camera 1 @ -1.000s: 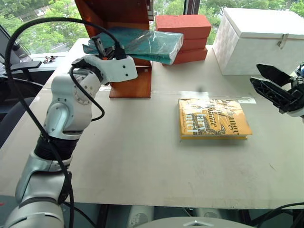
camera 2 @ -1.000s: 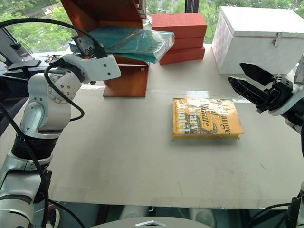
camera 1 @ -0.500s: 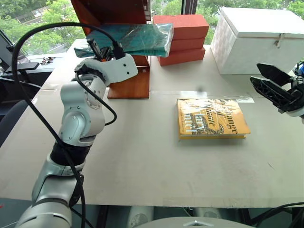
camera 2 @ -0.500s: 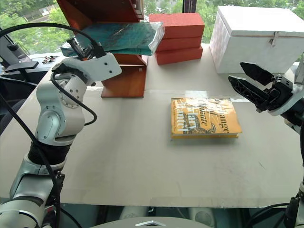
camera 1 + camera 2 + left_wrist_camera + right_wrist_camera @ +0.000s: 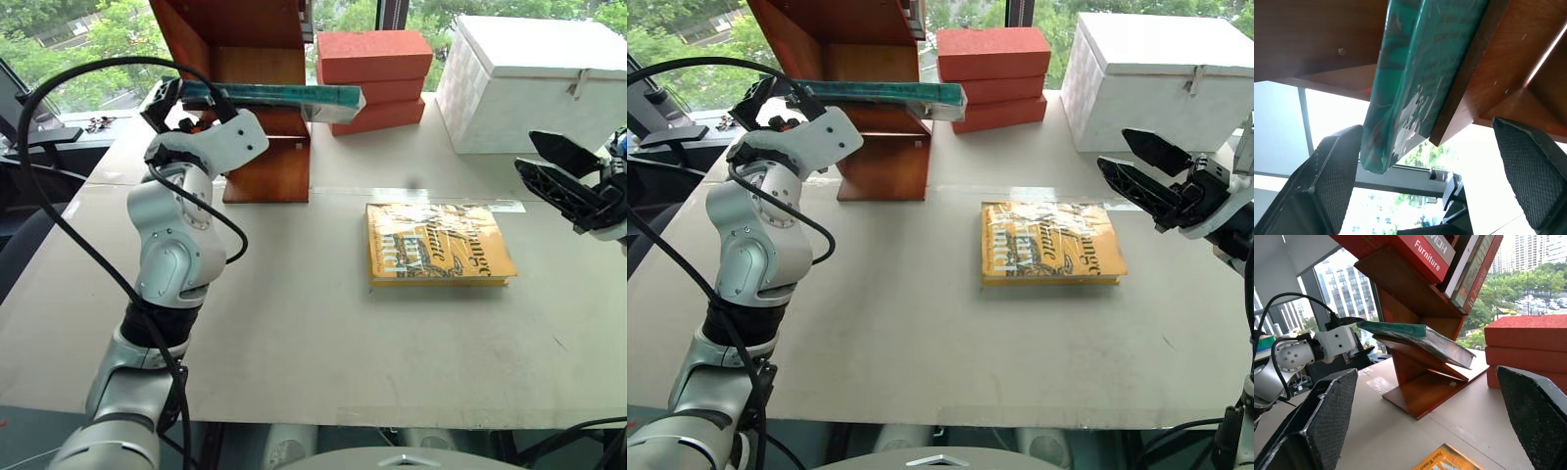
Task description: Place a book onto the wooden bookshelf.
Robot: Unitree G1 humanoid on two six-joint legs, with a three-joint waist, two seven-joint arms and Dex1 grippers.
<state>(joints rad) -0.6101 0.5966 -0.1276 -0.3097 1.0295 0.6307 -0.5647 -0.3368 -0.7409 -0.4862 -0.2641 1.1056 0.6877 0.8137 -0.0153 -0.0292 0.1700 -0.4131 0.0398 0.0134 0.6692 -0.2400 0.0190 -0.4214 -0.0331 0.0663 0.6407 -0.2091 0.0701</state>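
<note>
The left gripper (image 5: 1427, 181) stands wide open at the near-left end of the book (image 5: 269, 94), its two black fingers on either side of that end and clear of the plastic wrap, holding nothing. The book lies flat on the shelf board of the wooden bookshelf (image 5: 265, 166), its far end jutting past the shelf's side toward the stacked red bricks (image 5: 374, 69). To finish cleanly, I judge the left arm should draw straight back along the book's length, away from the bookshelf, without brushing the overhanging book; the right gripper (image 5: 1151, 176), open and empty, hangs well apart from the bookshelf, beyond the yellow book (image 5: 439, 245).
</note>
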